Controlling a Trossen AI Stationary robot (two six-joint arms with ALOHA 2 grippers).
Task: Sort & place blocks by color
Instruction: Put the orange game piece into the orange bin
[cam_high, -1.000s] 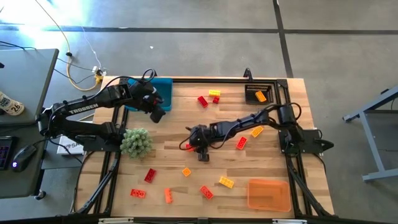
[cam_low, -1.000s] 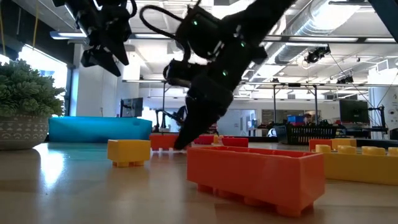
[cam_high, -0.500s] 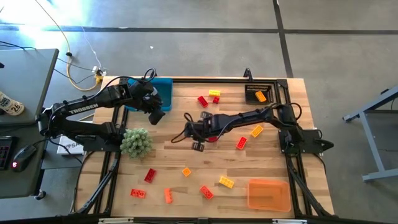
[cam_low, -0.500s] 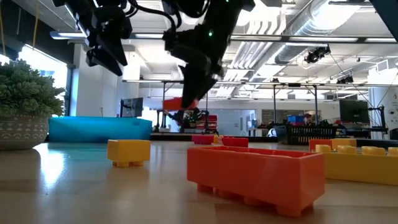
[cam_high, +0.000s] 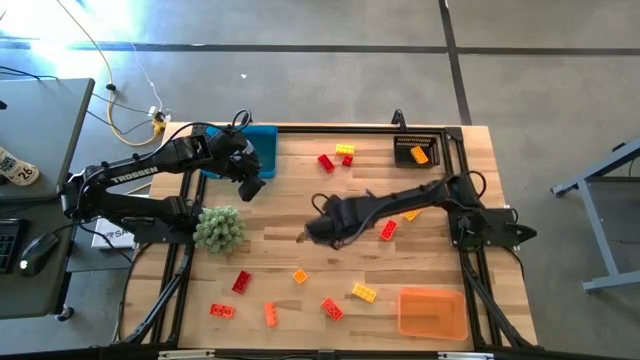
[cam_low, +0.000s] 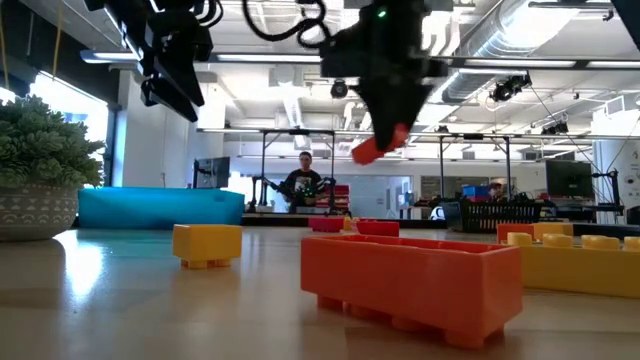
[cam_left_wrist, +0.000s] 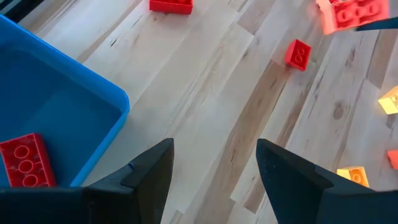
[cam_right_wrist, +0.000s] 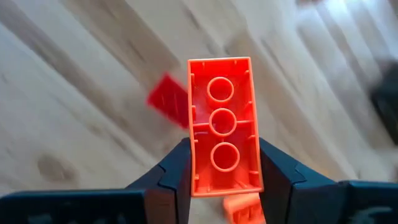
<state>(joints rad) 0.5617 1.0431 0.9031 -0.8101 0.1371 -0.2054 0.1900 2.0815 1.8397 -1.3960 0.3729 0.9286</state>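
My right gripper (cam_high: 314, 233) hangs over the middle of the table, shut on a red-orange brick (cam_right_wrist: 222, 140), which also shows in the low view (cam_low: 380, 146). My left gripper (cam_left_wrist: 214, 168) stands open and empty in the air beside the blue bin (cam_high: 256, 150); a red brick (cam_left_wrist: 23, 162) lies in that bin. Loose bricks lie flat on the wood: red (cam_high: 326, 162) and yellow (cam_high: 345, 150) at the far side, orange (cam_high: 412, 211) and red (cam_high: 388, 229) right of my right gripper, and several near the front edge (cam_high: 299, 276). My right gripper pinches the brick's two long sides (cam_right_wrist: 194, 167) between its two fingers, at one end of the brick. The fingers point steeply down and lie along the brick, whose hollow underside faces the wrist camera. The brick juts beyond the fingertips (cam_right_wrist: 273, 171), tilted and lifted clear of the table.
A black bin (cam_high: 420, 150) with an orange brick stands at the far right, and an orange bin (cam_high: 432, 312) at the near right. A green plant clump (cam_high: 220, 228) sits at the left. A person (cam_low: 304, 185) stands in the room beyond the table.
My right gripper has risen from the tabletop with the brick, which is now lifted clear. Its wrist has rolled, with the fingers still pointing steeply down. It has stayed shut on the brick.
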